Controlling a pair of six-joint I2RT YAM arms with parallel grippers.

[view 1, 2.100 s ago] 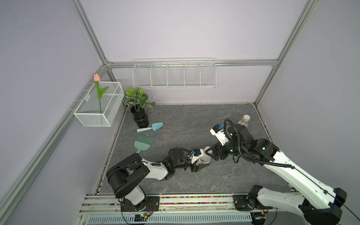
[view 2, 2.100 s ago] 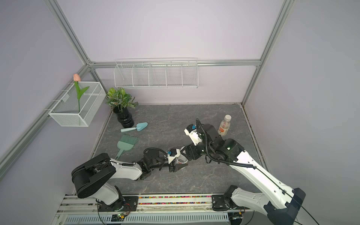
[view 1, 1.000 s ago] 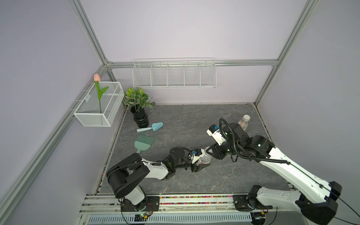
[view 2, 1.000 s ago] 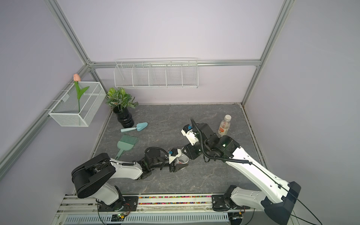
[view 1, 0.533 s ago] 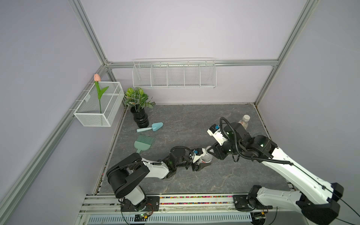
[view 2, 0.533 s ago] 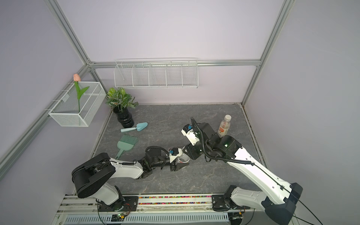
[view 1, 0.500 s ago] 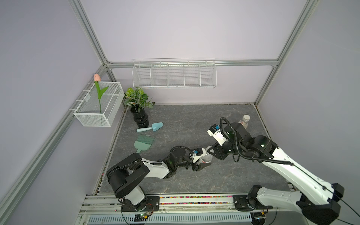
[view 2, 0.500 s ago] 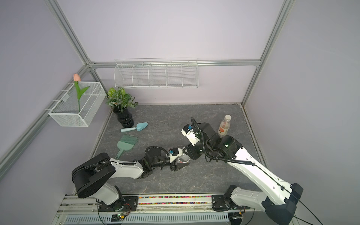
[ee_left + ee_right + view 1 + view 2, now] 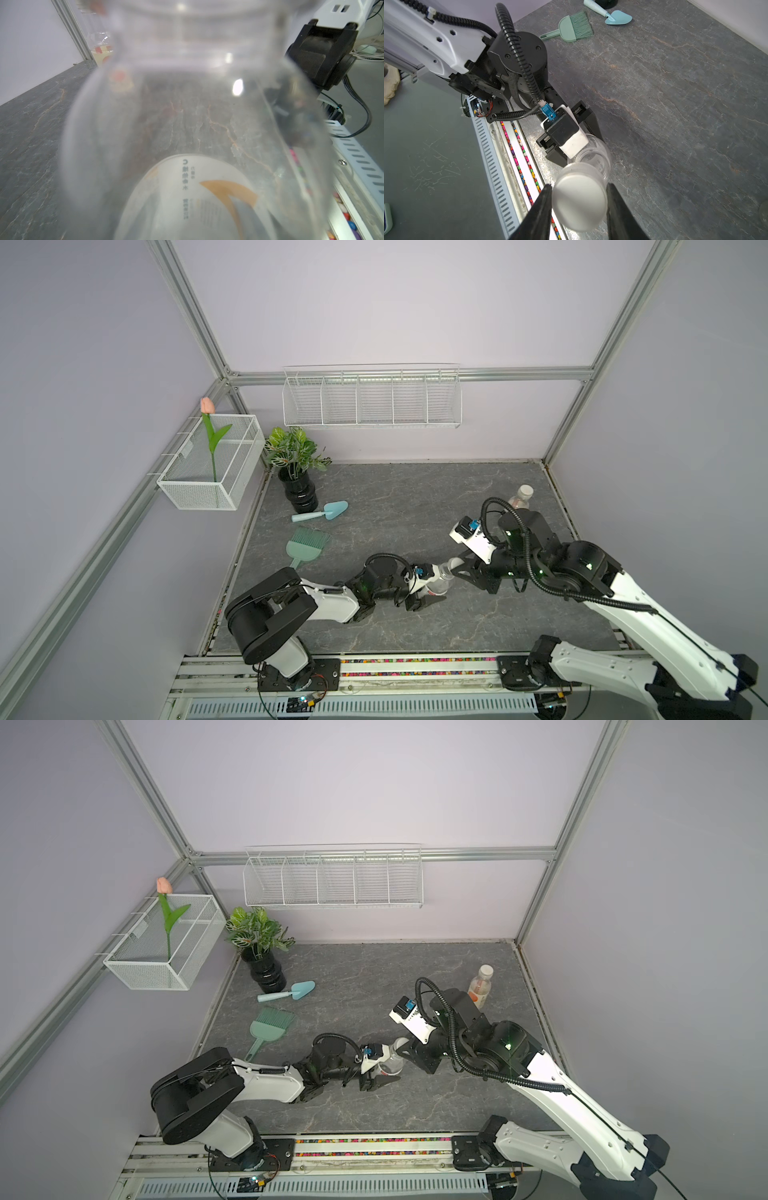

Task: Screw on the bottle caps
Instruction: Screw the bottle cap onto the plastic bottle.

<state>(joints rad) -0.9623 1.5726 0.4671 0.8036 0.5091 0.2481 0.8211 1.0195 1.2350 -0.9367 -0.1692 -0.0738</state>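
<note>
left claw (image 9: 380,1073) clamps the bottle (image 9: 598,160); right claw (image 9: 579,187) pinches the cap (image 9: 456,563) right at the bottle's mouth; bottle's long axis leans toward the right claw, so I'd twist around that

Robot test cell in a lab. Evidence: aluminium profile frame (image 9: 224,373) with plain lilac panels (image 9: 374,302) closing in a slate-look counter (image 9: 415,497). Left arm (image 9: 328,605) and right arm (image 9: 623,614) are mounted on a front rail (image 9: 415,668) beside a slotted cable duct (image 9: 357,707). Wall-hung wire rack (image 9: 372,406), mesh basket (image 9: 208,489) with fake tulip (image 9: 207,406), potted plant (image 9: 297,448).
</note>
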